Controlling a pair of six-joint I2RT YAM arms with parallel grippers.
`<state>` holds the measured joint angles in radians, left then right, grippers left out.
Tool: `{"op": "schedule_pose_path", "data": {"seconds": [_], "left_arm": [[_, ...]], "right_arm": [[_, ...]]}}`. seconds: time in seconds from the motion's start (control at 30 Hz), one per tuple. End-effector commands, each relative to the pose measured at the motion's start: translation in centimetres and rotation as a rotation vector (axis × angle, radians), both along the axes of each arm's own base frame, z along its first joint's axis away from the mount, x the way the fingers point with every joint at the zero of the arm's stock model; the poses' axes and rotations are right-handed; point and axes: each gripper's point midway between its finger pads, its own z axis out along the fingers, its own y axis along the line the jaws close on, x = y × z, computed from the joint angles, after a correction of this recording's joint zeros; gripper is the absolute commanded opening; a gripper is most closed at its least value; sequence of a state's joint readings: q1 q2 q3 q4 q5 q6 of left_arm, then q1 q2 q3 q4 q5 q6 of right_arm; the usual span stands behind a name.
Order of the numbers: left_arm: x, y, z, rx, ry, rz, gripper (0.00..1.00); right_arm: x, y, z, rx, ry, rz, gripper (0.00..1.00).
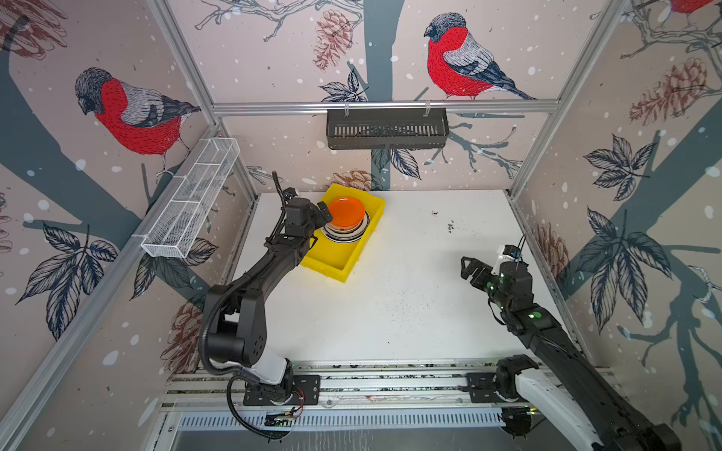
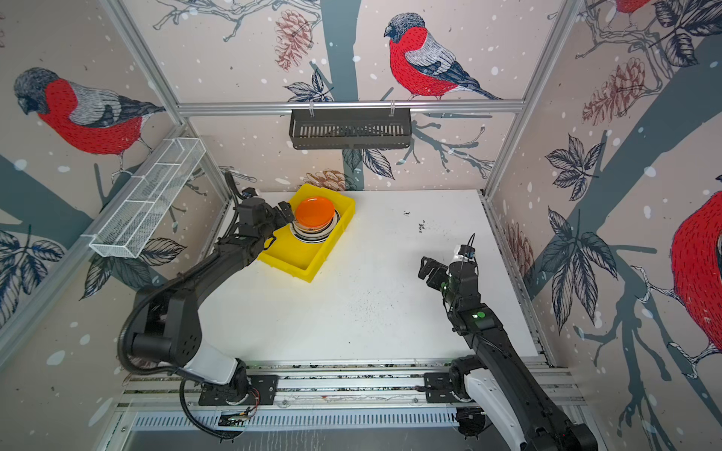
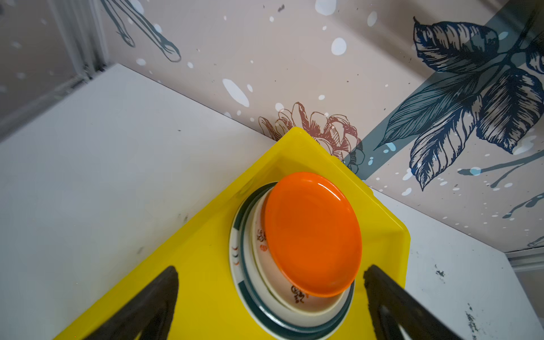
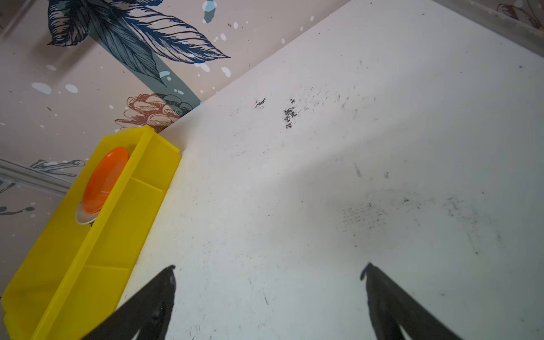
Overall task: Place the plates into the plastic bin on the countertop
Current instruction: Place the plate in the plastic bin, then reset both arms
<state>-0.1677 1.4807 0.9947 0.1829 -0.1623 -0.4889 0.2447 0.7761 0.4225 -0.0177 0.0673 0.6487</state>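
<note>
Looking across the white table (image 1: pixel 390 312), I see no plate lying loose on it in any view. Every plate in sight is inside the yellow plastic bin (image 1: pixel 336 257), which sits askew at the far left of the table, one corner close to the back wall. So I judge the task near its end, and the step in hand to be the left arm getting clear of the bin.

To do that well, the arm should lift straight up before swinging away. The stack of plates (image 3: pixel 244 282) rises no higher than the bin's rim, and the orange plate (image 3: pixel 312 232) on top sits shifted to one side of the cream one below, so a brush from a finger could slide it off.

The left arm's fingers (image 3: pixel 156 303) are spread wide and grasp nothing. They are poised over the bin on either side of the stack's near edge, close to it but not touching as far as I can tell. The right arm's fingers (image 4: pixel 391 303) are likewise parted and empty, hovering over bare table well apart from the bin.

As for containers, the bin holds the one stack in its far half, with a white plate with a dark green band lowest of what shows; its near half is bare. The white wire rack (image 1: pixel 191 199) on the left wall and the black slotted basket (image 1: pixel 386 129) on the back rail show nothing inside.
</note>
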Motion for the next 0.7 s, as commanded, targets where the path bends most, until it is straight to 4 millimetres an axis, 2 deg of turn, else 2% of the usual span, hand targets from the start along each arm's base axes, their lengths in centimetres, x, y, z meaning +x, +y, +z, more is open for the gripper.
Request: {"op": "schedule_pose_path", "data": {"seconds": [0.0,0.07,0.13,0.23,0.3,0.43,0.57,0.67], "left_arm": [[-2.8,3.1,3.4,0.142,-0.173,0.111,0.97],[-5.7,4.3,4.1,0.187,-0.246,0.145,0.97],[-8.5,5.6,3.8,0.243,-0.306,0.188,0.97],[-11.4,7.2,1.4,0.336,-0.315,0.243,0.97],[-12.7,8.0,-0.2,0.380,-0.308,0.274,0.97],[-13.4,7.9,-2.4,0.475,-0.315,0.241,0.97],[-12.2,7.9,-4.7,0.508,-0.261,0.234,0.97],[-12.2,7.9,-5.4,0.531,-0.285,0.241,0.97]], "right_arm": [[1.8,-0.2,2.5,-0.003,-0.155,-0.043,1.00],[2.3,0.0,2.3,-0.031,-0.174,-0.042,1.00],[2.9,-0.5,2.3,-0.077,-0.192,-0.075,1.00],[3.6,-1.5,2.2,-0.148,-0.215,-0.138,1.00],[3.9,-2.4,2.0,-0.199,-0.213,-0.186,1.00],[3.6,-5.3,2.0,-0.316,-0.212,-0.326,1.00],[3.1,-6.6,1.9,-0.373,-0.268,-0.373,1.00],[2.6,-8.2,1.9,-0.427,-0.277,-0.448,1.00]]}}
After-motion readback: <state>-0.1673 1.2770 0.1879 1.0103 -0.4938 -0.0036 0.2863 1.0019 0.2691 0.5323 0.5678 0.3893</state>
